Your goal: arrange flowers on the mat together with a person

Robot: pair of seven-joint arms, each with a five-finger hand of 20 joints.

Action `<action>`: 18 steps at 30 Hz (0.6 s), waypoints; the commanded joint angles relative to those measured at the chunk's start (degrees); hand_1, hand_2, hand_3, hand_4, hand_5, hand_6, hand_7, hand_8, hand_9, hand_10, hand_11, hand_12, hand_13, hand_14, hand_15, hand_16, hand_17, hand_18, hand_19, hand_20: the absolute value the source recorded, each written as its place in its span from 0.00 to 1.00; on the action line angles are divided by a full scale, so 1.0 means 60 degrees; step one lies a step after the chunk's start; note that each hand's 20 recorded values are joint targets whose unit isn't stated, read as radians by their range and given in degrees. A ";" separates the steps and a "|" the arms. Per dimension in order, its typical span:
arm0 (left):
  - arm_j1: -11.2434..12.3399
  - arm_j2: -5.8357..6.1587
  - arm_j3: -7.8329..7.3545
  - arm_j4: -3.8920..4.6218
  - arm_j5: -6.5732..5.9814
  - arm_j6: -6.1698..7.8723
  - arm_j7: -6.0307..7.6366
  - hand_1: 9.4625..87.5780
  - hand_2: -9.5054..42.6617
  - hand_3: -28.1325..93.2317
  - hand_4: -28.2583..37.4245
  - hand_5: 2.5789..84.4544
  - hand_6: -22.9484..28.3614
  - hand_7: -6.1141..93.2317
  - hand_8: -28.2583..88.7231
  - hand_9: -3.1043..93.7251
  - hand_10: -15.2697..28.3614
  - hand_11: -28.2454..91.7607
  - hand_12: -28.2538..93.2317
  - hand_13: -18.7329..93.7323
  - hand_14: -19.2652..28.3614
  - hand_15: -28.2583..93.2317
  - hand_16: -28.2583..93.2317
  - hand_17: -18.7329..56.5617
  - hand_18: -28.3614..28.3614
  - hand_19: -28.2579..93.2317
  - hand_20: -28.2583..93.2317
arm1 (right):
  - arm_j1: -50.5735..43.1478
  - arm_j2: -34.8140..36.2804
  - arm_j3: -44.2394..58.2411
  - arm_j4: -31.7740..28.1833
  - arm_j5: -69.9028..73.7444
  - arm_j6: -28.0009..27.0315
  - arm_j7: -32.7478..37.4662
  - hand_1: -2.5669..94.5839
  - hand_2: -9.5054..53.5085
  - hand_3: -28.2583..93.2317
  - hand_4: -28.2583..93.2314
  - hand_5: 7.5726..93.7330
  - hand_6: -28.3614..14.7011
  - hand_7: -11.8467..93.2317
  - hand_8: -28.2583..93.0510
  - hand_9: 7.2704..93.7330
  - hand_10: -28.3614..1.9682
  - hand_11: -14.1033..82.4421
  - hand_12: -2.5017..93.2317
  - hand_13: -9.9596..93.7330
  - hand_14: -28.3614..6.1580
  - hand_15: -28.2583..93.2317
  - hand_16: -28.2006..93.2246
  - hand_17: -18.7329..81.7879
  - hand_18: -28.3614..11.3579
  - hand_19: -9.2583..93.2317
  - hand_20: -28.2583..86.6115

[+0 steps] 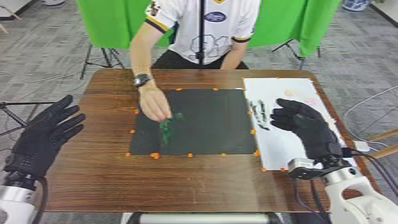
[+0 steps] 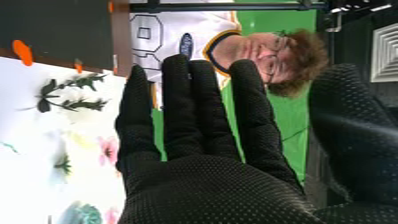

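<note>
Left of the right robot hand [image 1: 306, 125], fingers outstretched and empty: dark-leaved sprigs [image 1: 262, 114] close by, a green sprig [image 1: 165, 133] farther off.

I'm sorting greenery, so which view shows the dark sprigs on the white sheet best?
The right wrist view: separate leaves stand out on the dark sprigs. The head view shows them as thin streaks between the black mat and right hand.
</note>
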 commanded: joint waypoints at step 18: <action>0.0084 -0.0050 0.0005 0.0043 0.0011 0.0067 0.0011 0.23 0.09 0.80 0.06 0.35 0.50 0.21 0.18 0.31 0.60 0.35 0.39 0.36 0.70 0.41 0.27 0.15 0.88 0.58 0.31 | 0.0001 -0.0038 0.0061 -0.0001 -0.0081 -0.0059 -0.0021 0.20 0.21 0.95 0.05 0.33 0.59 0.35 0.15 0.36 0.44 0.31 0.32 0.40 0.48 0.43 0.48 0.27 0.19 0.52 0.49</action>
